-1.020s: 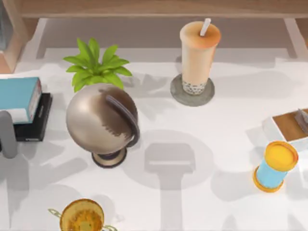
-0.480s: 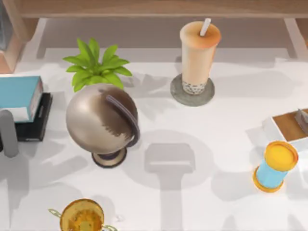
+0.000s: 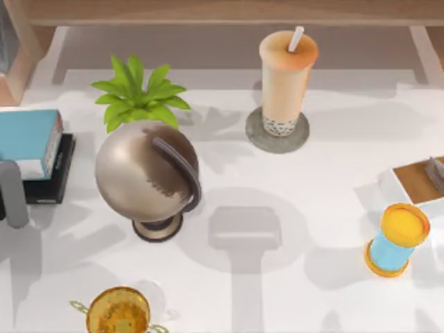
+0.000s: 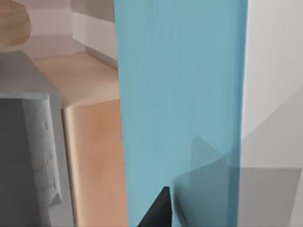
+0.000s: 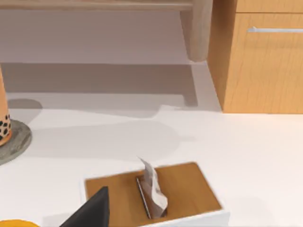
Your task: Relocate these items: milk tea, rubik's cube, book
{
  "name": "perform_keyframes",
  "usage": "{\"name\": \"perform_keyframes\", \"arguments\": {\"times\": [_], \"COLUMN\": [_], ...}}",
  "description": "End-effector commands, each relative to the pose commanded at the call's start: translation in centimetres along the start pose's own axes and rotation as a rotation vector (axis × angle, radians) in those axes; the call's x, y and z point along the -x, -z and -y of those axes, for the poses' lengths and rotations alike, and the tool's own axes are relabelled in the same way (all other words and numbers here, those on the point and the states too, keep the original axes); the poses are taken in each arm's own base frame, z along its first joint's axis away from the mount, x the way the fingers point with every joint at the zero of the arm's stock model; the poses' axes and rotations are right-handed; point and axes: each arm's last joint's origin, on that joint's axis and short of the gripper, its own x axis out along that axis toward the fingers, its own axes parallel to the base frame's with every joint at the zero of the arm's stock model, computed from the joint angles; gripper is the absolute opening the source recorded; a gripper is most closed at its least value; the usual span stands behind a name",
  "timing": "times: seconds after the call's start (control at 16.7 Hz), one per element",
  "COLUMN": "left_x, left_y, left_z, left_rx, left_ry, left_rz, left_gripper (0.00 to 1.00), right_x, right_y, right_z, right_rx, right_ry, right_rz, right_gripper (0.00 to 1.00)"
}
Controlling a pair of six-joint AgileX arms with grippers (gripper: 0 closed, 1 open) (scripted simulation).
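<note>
Reaching in at the table's (image 3: pixel 326 180) far left edge, my left gripper (image 3: pixel 14 194) sat against the near end of the book (image 3: pixel 28 135); one grey finger (image 3: pixel 14 198) stood upright just in front of the white page edges. From the top view I could not tell whether my left fingers were apart or clamped on the book, and the left wrist view gave mostly the book's blue cover (image 4: pixel 180 104) close up, with a grey open box-like thing beside it and tan wood behind. The book lay on a black slab (image 3: pixel 52 177), its blue cover facing up.

The milk tea (image 3: pixel 286 80) stood upright on a round grey coaster (image 3: pixel 257 139) at the back of the table, right of centre, straw up; its pearly base (image 5: pixel 4 125) showed at the edge of the right wrist view. A bronze globe (image 3: pixel 146 177) stood between book and cup, a green plant (image 3: pixel 139 94) just behind it. A gold trophy (image 3: pixel 118 312) sat at the near edge. Toward the right, a blue cylinder (image 3: pixel 397 239) stood near a white tissue box (image 5: pixel 151 198). A dark tip of my right gripper (image 5: pixel 92 210) showed over the box; I could not tell its state
</note>
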Motion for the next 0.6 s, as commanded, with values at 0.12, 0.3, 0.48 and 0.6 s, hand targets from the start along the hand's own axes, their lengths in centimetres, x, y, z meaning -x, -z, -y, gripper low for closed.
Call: {"name": "perform_keyframes", "arguments": {"times": [0.12, 0.3, 0.48, 0.6], "left_x": [0.0, 0.0, 0.0, 0.0], "left_y": [0.0, 0.0, 0.0, 0.0], "left_z": [0.0, 0.0, 0.0, 0.0], "left_rx": [0.0, 0.0, 0.0, 0.0], "left_ry": [0.0, 0.0, 0.0, 0.0], "left_rz": [0.0, 0.0, 0.0, 0.0], "left_gripper": [0.83, 1.0, 1.0, 1.0], "right_x": [0.0, 0.0, 0.0, 0.0], "right_y": [0.0, 0.0, 0.0, 0.0], "right_z": [0.0, 0.0, 0.0, 0.0], "right_rx": [0.0, 0.0, 0.0, 0.0], "right_ry": [0.0, 0.0, 0.0, 0.0], "right_rz": [0.0, 0.0, 0.0, 0.0], "right_gripper": [1.0, 1.0, 1.0, 1.0]}}
